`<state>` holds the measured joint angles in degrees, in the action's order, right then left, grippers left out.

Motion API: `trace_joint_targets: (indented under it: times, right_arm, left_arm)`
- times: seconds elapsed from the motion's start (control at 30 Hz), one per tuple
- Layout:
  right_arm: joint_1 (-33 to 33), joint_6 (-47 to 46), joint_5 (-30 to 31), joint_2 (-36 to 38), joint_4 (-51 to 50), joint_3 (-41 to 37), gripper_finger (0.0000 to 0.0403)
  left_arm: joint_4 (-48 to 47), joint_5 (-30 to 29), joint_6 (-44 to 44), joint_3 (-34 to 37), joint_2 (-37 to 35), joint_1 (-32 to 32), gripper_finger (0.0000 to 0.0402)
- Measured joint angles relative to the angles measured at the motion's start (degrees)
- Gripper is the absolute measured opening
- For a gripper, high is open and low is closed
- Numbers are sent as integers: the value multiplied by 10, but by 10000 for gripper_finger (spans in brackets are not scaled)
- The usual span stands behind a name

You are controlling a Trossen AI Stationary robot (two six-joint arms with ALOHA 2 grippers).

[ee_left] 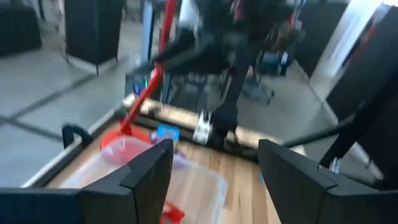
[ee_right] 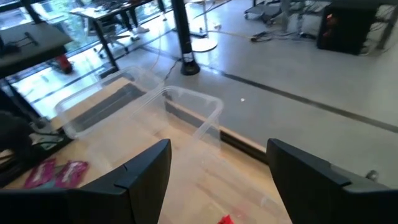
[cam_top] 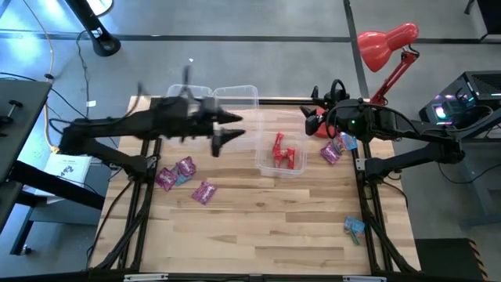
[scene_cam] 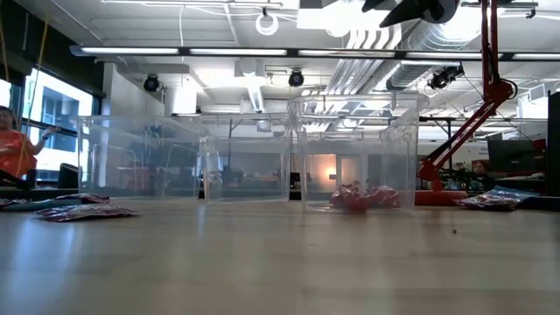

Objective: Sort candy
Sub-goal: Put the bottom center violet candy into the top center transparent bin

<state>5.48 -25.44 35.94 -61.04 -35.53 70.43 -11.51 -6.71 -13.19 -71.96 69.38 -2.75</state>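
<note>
High view | left gripper [cam_top: 232, 129] open, empty, upper centre | right gripper [cam_top: 313, 117] open, upper right | candy [cam_top: 185, 168]: purple lower left, red in bin [cam_top: 280, 135] | light, crinkly, slippery; pinch wrapper ends.

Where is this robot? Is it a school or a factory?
Probably neither: it looks like a robotics lab or workshop. Pipes and ducts run bare along the ceiling, a computer tower glows beside the wooden table, and office chairs stand around.

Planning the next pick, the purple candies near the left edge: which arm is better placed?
Left, probably. The left gripper hangs open on that side of the table, nearer the purple candies; the right gripper sits beyond the bin of red candy.
</note>
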Motion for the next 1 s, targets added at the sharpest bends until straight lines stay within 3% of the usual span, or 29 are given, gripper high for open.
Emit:
trace_joint_targets:
  times: [0.23, 0.4, 0.6, 0.73, 1.0]
  right_arm:
    - [0, -2, -28, 0, -3, 0, 259]
    - [0, -3, -27, 0, -5, 0, 259]
    - [0, -17, -27, 0, -22, 0, 259]
    - [0, -17, -27, 0, -26, 0, 259]
    - [1, -16, -27, 0, -30, 0, 259]
  left_arm:
    - [16, -111, -102, 149, -123, 93, 227]
    - [-113, -132, -257, 230, -142, 175, 227]
    - [-280, -137, -451, 286, -65, 270, 227]
    - [-370, -124, -546, 290, 12, 275, 227]
    - [-347, -8, -560, 289, 129, 252, 227]
